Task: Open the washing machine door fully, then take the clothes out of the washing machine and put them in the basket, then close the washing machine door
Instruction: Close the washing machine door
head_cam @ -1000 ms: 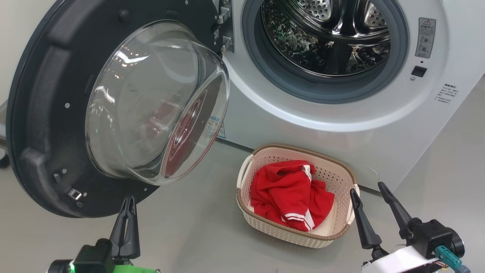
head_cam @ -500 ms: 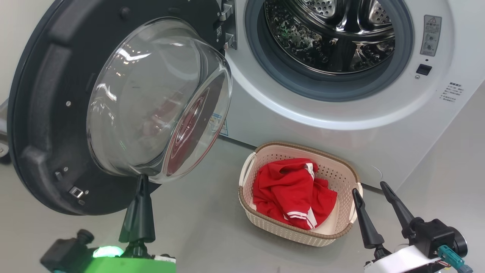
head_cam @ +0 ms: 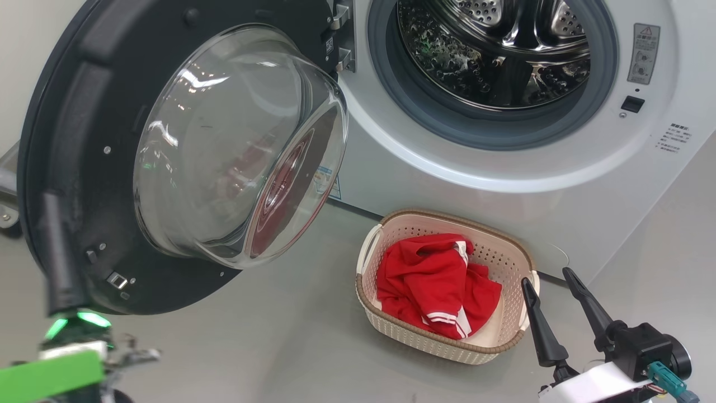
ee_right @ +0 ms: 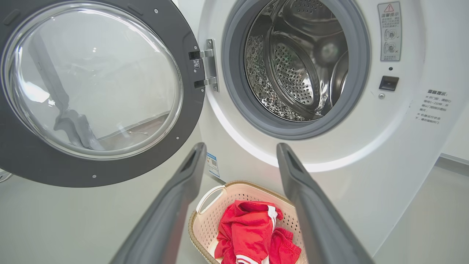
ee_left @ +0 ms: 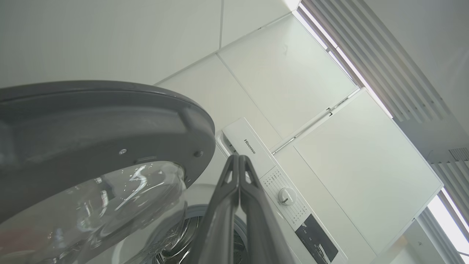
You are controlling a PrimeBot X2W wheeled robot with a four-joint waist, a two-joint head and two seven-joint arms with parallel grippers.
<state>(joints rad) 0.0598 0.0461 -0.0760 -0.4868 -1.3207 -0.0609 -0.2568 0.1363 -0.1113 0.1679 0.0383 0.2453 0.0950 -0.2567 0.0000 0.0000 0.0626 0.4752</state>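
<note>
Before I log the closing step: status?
Left gripper shut, by door. Right gripper open, empty. Clothes in basket; door open. Swing path looks clear.

Bright, even indoor light, with only soft shadows on the floor (head_cam: pixel 279 347). White glare streaks the washing machine door (head_cam: pixel 224 145) glass and glints in the steel drum (head_cam: pixel 492 50); a ceiling light strip (ee_left: pixel 447 220) burns out white. In the head view the left fingers (head_cam: pixel 59 257) smear with motion blur; the right fingers (ee_right: pixel 172 205) are sharp, in focus.
</note>
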